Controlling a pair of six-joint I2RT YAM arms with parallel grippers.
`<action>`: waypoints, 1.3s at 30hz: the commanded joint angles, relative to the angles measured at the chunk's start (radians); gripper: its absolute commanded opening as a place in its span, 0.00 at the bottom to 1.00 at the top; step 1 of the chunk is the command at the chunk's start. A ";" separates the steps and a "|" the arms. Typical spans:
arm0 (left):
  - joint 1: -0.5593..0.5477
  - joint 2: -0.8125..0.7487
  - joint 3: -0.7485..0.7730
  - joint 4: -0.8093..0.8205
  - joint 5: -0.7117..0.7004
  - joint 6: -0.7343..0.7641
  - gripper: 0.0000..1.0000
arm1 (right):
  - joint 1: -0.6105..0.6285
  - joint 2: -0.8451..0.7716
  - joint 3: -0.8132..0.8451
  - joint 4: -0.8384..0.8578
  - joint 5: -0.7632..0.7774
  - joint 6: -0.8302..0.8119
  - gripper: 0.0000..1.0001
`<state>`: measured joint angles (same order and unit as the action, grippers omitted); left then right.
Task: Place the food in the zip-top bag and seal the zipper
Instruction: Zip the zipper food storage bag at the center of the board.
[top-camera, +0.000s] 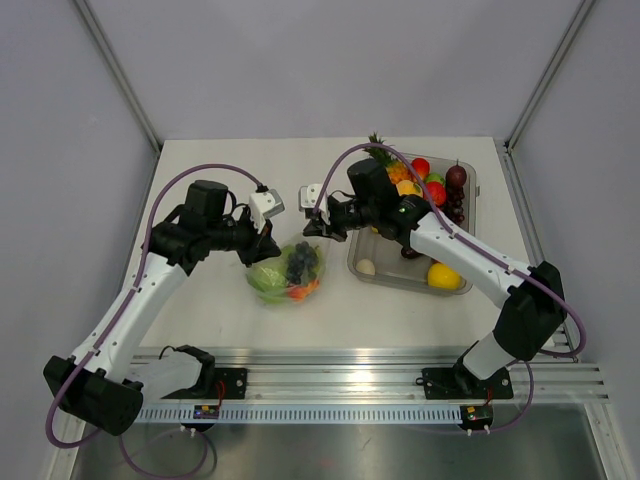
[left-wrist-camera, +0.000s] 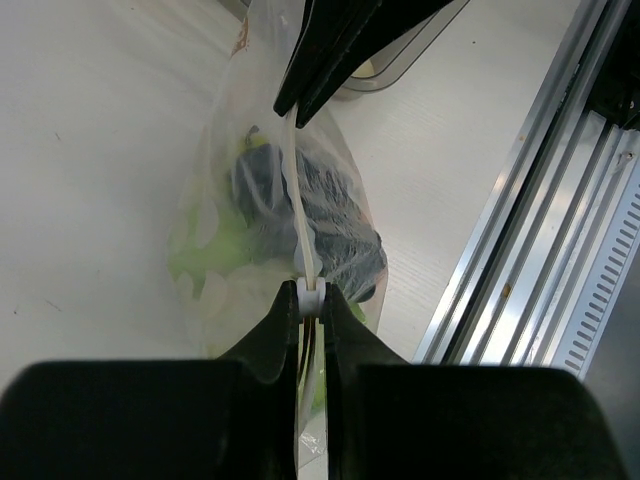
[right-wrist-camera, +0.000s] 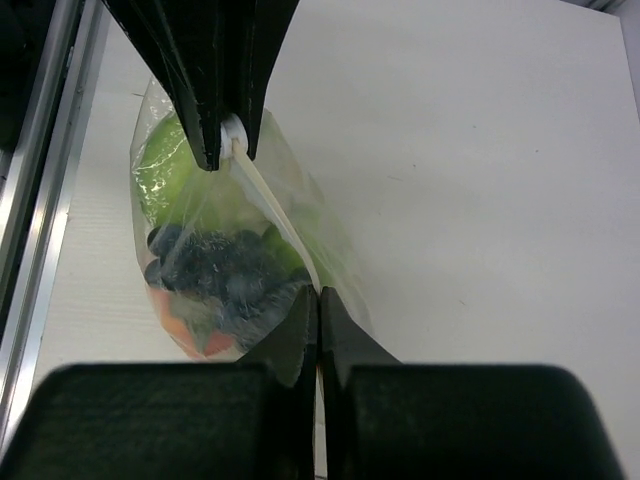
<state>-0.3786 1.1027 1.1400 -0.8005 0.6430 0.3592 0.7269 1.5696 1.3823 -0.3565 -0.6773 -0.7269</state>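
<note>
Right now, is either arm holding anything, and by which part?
Both hold the zip-top bag by its zipper: left gripper at one end, right gripper at the other, jaws shut on the strip.

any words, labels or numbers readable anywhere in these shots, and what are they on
No text can be read in any view.
zip-top bag: clear plastic, no print seen.
tray: no label seen.
left tool and right tool: plain black, no marks.
small boards on the rail: any marking is too small to read.
</note>
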 joint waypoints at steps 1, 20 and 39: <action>-0.003 -0.007 0.030 0.058 0.024 0.009 0.00 | 0.009 -0.039 0.002 0.023 0.011 -0.005 0.00; -0.003 -0.017 -0.008 0.061 -0.045 0.017 0.00 | -0.122 -0.258 -0.417 0.613 0.326 0.274 0.00; 0.060 -0.038 0.035 0.063 -0.345 -0.008 0.00 | -0.187 -0.246 -0.428 0.720 0.305 0.369 0.00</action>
<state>-0.3458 1.0798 1.1305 -0.7380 0.4000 0.3698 0.5674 1.3251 0.9234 0.2428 -0.4370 -0.3801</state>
